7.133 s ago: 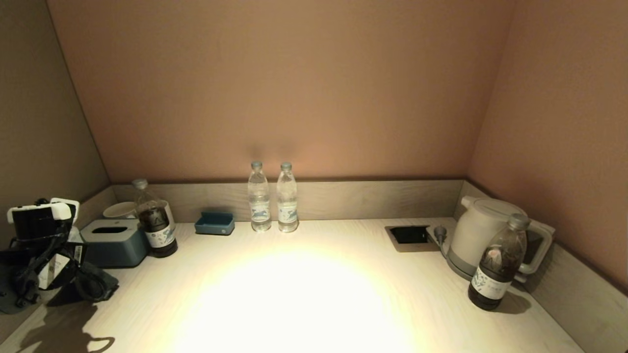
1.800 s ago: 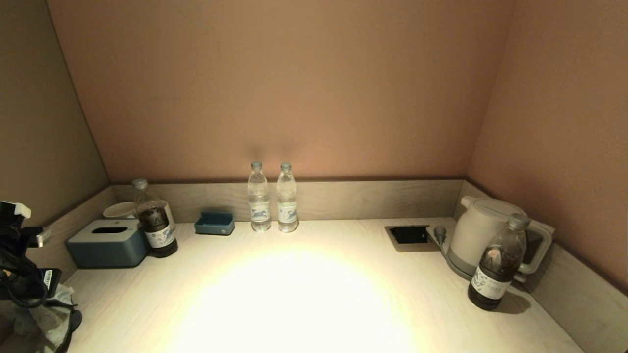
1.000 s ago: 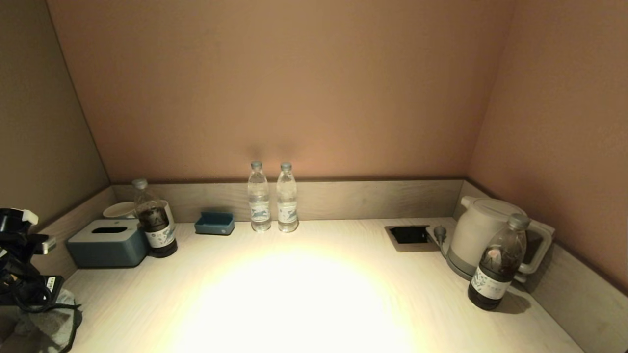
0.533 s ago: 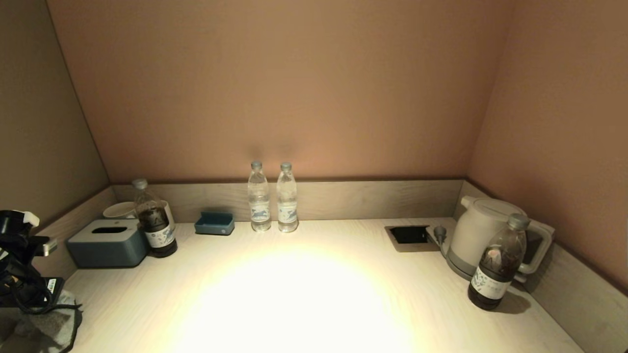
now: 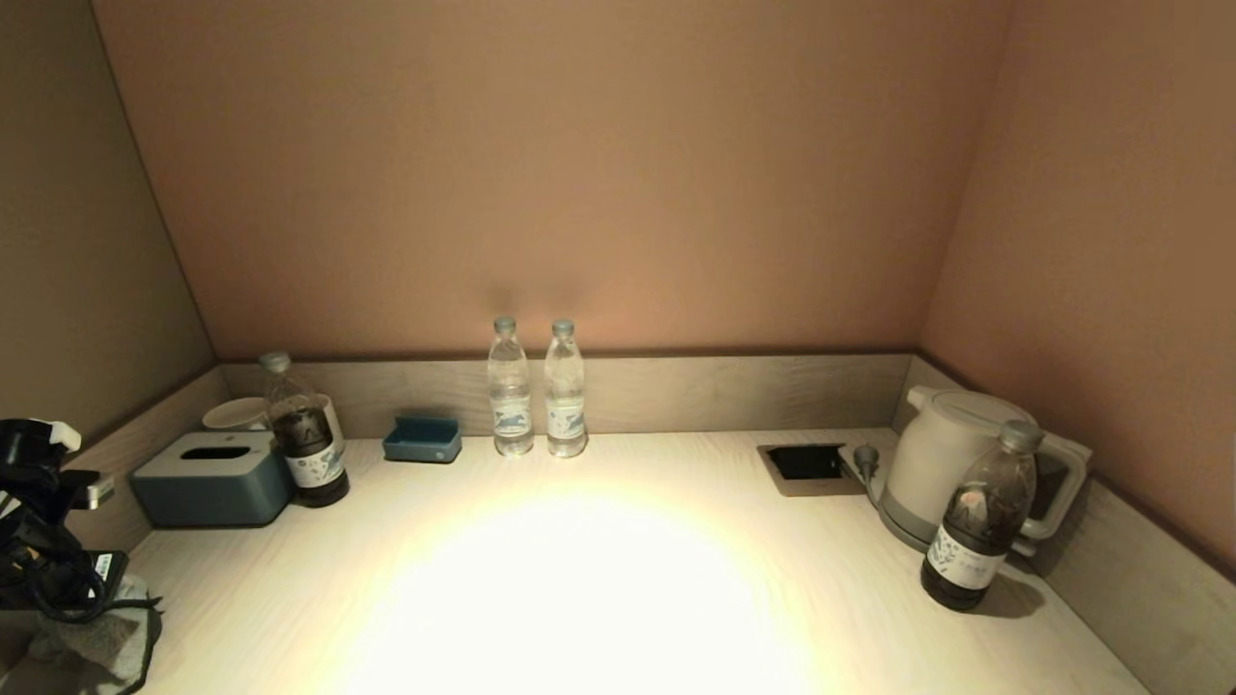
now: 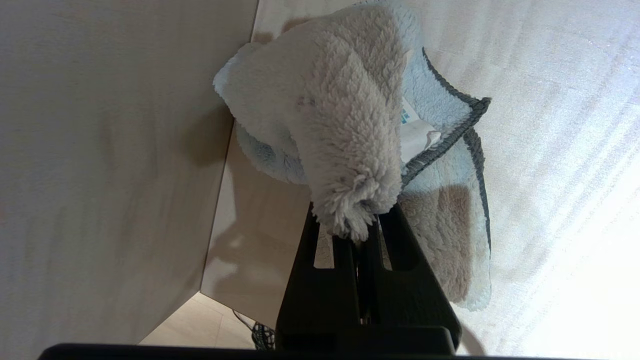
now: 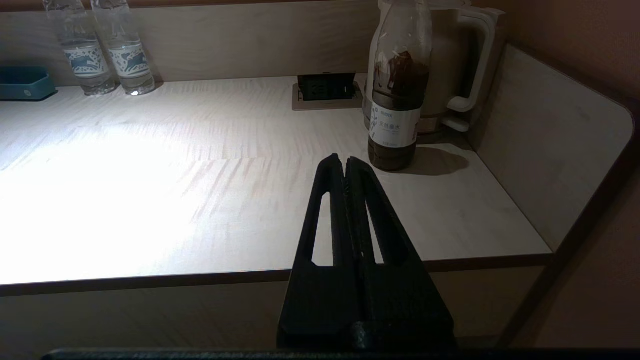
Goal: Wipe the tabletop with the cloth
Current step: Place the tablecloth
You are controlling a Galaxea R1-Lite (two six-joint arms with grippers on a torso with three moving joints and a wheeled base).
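A fluffy grey cloth (image 6: pixel 350 115) with a dark hem lies bunched on the tabletop (image 5: pixel 599 579) at its near left corner, against the left side wall; it also shows in the head view (image 5: pixel 92 642). My left gripper (image 6: pixel 357 225) is shut on a fold of the cloth and points down at the table; in the head view only the arm (image 5: pixel 39 541) shows, with its fingers hidden. My right gripper (image 7: pixel 345 162) is shut and empty, held off the table's front edge at the right; it is out of the head view.
A blue tissue box (image 5: pixel 212 478), dark bottle (image 5: pixel 304 434), cup (image 5: pixel 237 413) and blue tray (image 5: pixel 422 439) stand at the back left. Two water bottles (image 5: pixel 536 391) stand at the back middle. A socket recess (image 5: pixel 806 463), kettle (image 5: pixel 951 463) and dark bottle (image 5: pixel 980 521) stand right.
Over seven seconds my left arm drew back from beside the tissue box to the near left corner with the cloth. In the last second it has barely moved.
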